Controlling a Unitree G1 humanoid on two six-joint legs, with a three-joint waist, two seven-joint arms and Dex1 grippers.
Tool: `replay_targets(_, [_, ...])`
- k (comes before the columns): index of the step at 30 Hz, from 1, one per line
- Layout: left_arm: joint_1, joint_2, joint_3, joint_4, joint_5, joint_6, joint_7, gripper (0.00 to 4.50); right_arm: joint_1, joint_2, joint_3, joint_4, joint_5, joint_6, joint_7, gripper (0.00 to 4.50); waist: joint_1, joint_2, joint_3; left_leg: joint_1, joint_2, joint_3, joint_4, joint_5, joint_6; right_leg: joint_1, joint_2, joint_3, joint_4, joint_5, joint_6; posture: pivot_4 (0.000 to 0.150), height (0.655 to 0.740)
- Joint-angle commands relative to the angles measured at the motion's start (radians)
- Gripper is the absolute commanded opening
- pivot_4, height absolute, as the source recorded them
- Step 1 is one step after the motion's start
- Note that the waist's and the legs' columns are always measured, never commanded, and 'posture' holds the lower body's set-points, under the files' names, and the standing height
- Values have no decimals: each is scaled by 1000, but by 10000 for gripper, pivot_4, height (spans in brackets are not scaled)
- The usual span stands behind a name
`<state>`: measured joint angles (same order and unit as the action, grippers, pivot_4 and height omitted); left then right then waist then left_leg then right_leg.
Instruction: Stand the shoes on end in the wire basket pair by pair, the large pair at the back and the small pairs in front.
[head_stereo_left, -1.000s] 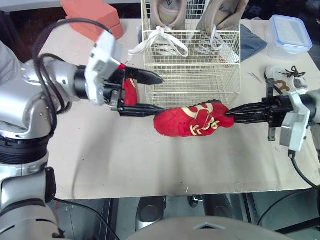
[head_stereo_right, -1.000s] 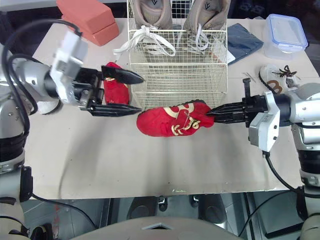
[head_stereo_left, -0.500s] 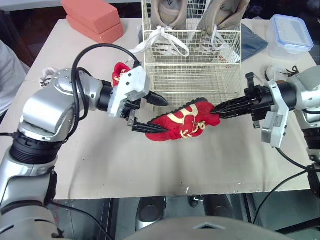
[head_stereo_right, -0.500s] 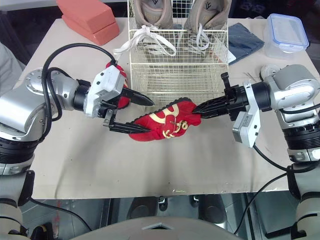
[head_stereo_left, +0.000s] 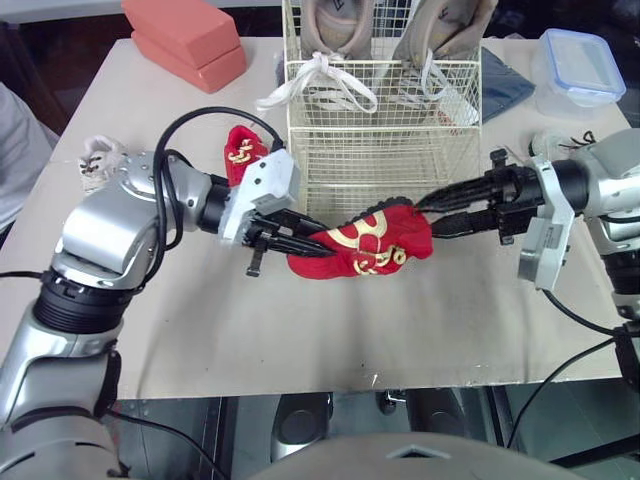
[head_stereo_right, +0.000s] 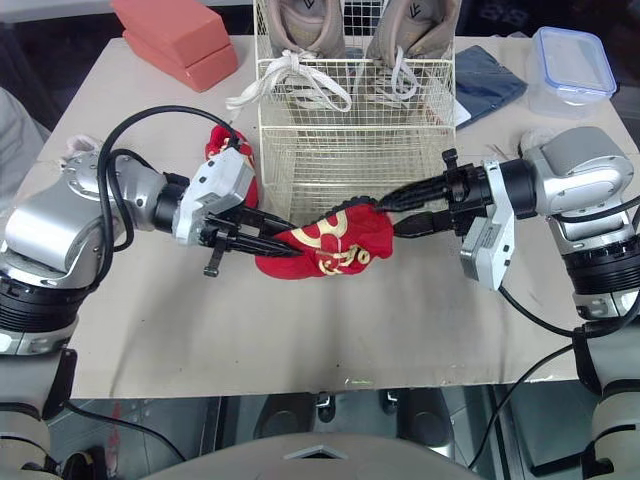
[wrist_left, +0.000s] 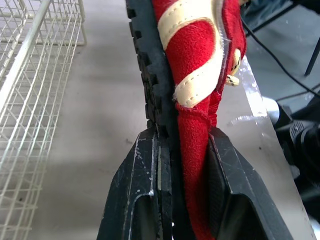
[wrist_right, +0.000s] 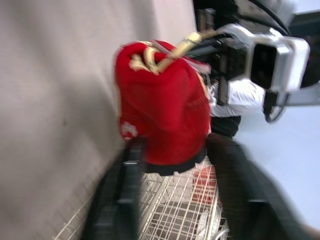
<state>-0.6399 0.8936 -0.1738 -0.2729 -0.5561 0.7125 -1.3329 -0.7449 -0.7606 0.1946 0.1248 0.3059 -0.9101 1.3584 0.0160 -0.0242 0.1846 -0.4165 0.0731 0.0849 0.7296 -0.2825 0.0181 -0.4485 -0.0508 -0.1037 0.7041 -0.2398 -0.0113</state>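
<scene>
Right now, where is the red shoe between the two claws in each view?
Left eye view: red shoe at centre, in front of the wire basket.
Right eye view: just left of centre, same spot.
Left wrist view: mid-picture, one end clamped in the left claw.
Right wrist view: mid-picture, basket wire beside it.
Shared landmark: the wire basket.

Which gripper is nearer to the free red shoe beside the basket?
Left. Left gripper: just in front of the free red shoe. Right gripper: across the basket front.
</scene>
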Motion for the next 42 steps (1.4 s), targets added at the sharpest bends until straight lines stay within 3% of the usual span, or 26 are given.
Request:
replay_targets(1, [41,-79,118,-25,-82,-16,81,5305,101,-44,-86,-76,129,326,-134,38900,2,0,0,0,0,0,1,0,0,0,0,0,0,1,-1,1500,6860])
replay_targets(3, [76,-135,167,-36,-97,-9,161,5302,188,-91,-120,-145,189,520,-177,45000,6,0,0,-1,0,-1,1,0,0,0,-3,-1,1,1,-1,1500,6860])
replay_targets(5, [95,-176,199,-54,-115,2,218,5300,267,-135,-148,-234,256,685,-209,45000,6,1,0,-2,0,-1,1,0,0,0,-4,-1,1,1,-1,1500,6860])
replay_targets(8, [112,-251,240,-80,-150,14,321,5300,444,-234,-202,-432,490,1027,-273,45000,8,1,1,-2,0,-2,1,0,0,0,-4,-2,1,1,-1,1500,6860])
replay_targets(11, [131,-282,234,-106,-148,15,371,5300,504,-221,-261,-562,712,1249,-450,45000,-4,1,0,0,0,-4,0,0,0,1,-5,-2,0,1,-1,1500,6860])
replay_targets(17, [156,-306,216,-149,-173,26,415,5300,420,-72,-281,-672,987,1452,-847,45000,-2,1,0,2,0,-4,0,0,0,1,-1,1,1,-1,3,1500,6860])
replay_targets(24, [159,-312,208,-161,-185,27,431,5300,376,21,-272,-670,953,1521,-971,45000,5,0,0,-1,-1,-4,0,0,1,1,0,0,-3,0,2,1500,6860])
replay_targets(27, [159,-316,206,-168,-194,31,430,5300,351,61,-263,-652,910,1524,-982,36744,2,0,0,-1,-1,-4,-2,0,1,1,0,0,-5,1,0,1500,6860])
replay_targets(31, [166,-306,202,-179,-216,44,422,5300,330,111,-260,-634,863,1529,-992,16532,0,0,0,0,-1,-4,-6,0,1,1,1,1,-6,1,-1,1500,6860])
replay_targets(35, [170,-302,205,-180,-223,49,426,5300,326,135,-266,-635,830,1542,-988,480,0,0,0,0,-1,-4,-7,0,0,1,1,1,-7,1,-1,1500,6860])
replay_targets(41, [139,-331,249,-147,-309,114,482,5300,307,164,-281,-651,812,1551,-1013,480,-1,0,0,0,-1,-4,-7,0,0,1,1,1,-7,1,-1,1500,6860])
replay_targets(42, [134,-336,262,-141,-326,124,490,15828,303,168,-284,-657,810,1552,-1020,0,-1,0,0,0,-1,-4,-7,0,0,1,1,1,-7,1,-1,1500,6860])
